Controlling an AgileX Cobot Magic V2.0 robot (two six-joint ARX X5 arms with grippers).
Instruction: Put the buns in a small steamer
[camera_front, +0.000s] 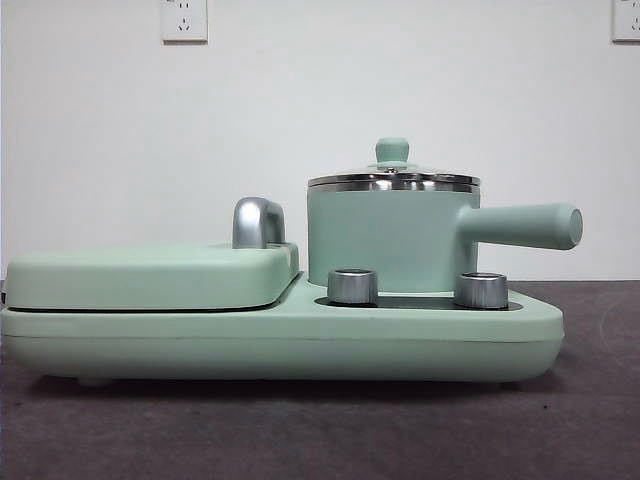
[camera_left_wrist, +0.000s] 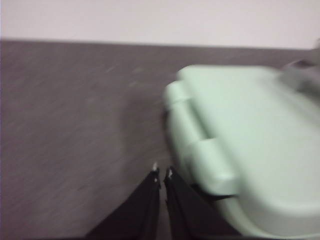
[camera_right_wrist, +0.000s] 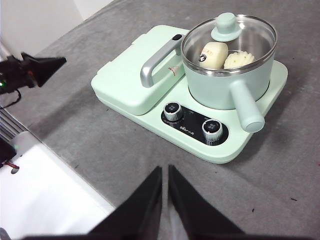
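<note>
The small steamer (camera_front: 390, 235) (camera_right_wrist: 225, 75) stands on the right of the mint-green cooker base, its green-knobbed glass lid (camera_right_wrist: 226, 27) on and its handle (camera_front: 520, 225) pointing right. In the right wrist view, through the lid, the smooth bun (camera_right_wrist: 214, 54) and the ridged bun (camera_right_wrist: 239, 60) lie inside the pot. My right gripper (camera_right_wrist: 164, 170) is shut and empty, high above the table in front of the cooker. My left gripper (camera_left_wrist: 162, 170) is shut and empty, beside the cooker's flat lidded end; it also shows in the right wrist view (camera_right_wrist: 42, 65). Neither gripper shows in the front view.
The flat lidded grill section (camera_front: 150, 275) (camera_right_wrist: 135, 75) (camera_left_wrist: 250, 145) with a steel handle (camera_front: 257, 222) fills the cooker's left half. Two steel knobs (camera_front: 352, 285) (camera_front: 481, 290) sit on its front. A white surface (camera_right_wrist: 45, 200) lies at the table's edge. A white wall stands behind.
</note>
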